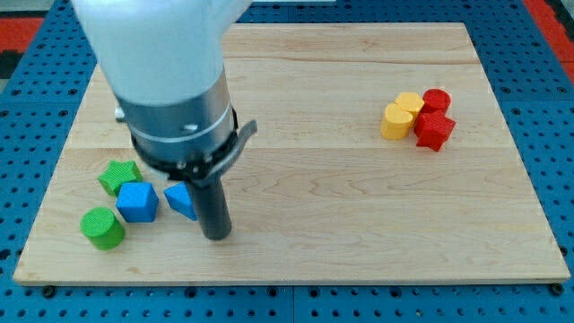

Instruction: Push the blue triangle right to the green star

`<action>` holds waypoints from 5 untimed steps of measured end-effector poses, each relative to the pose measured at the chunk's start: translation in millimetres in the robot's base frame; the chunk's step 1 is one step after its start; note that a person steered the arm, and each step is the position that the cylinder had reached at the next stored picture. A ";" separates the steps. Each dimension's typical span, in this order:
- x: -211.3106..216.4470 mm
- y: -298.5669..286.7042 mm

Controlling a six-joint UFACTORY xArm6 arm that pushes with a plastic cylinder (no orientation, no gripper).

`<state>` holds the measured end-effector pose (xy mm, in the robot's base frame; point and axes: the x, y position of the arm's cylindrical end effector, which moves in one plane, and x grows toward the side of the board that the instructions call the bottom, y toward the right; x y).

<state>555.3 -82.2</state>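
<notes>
The blue triangle [182,200] lies at the view's lower left on the wooden board [359,179]. My tip [216,235] stands just to its right and slightly below, touching or nearly touching it. The green star [118,175] lies to the left of the triangle, clear of the arm's body. A blue cube [137,201] sits between the star and the triangle, close against the triangle's left side.
A green cylinder [102,227] lies below the star near the board's left edge. At the view's upper right cluster a yellow cylinder [409,103], a yellow block [394,120], a red cylinder [437,100] and a red star [435,130].
</notes>
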 end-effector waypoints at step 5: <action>-41.1 2.8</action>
<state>514.1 -79.4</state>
